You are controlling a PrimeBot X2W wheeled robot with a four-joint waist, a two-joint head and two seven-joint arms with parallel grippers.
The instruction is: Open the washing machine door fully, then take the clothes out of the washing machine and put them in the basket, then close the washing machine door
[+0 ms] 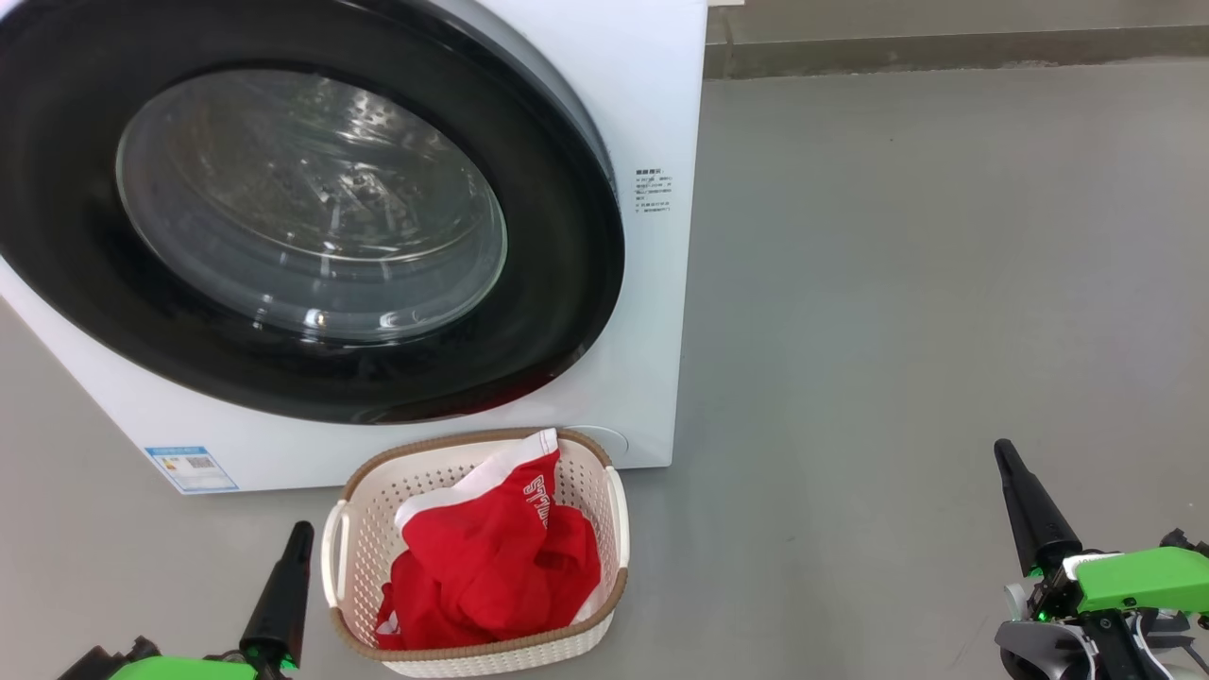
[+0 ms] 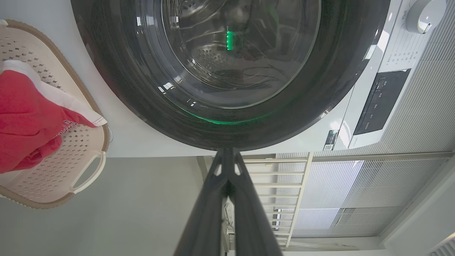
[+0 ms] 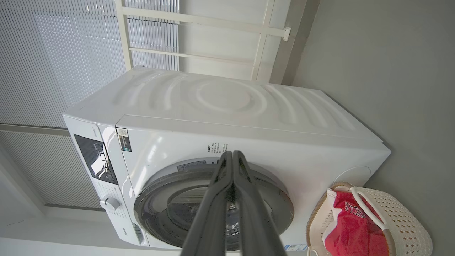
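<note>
There was one washing machine (image 1: 661, 104) with one round door (image 1: 567, 283). One basket (image 1: 586, 491) sat at five o'clock from the door, holding one heap of red clothes (image 1: 482, 567); the number of pieces could not be told. There were two grippers: one left gripper (image 1: 300, 531) and one right gripper (image 1: 1003, 451).

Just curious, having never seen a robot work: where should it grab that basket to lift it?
Probably by the looped side handles of the basket, coming in from either side; both loops stick out clear of the red clothes piled inside.
</note>
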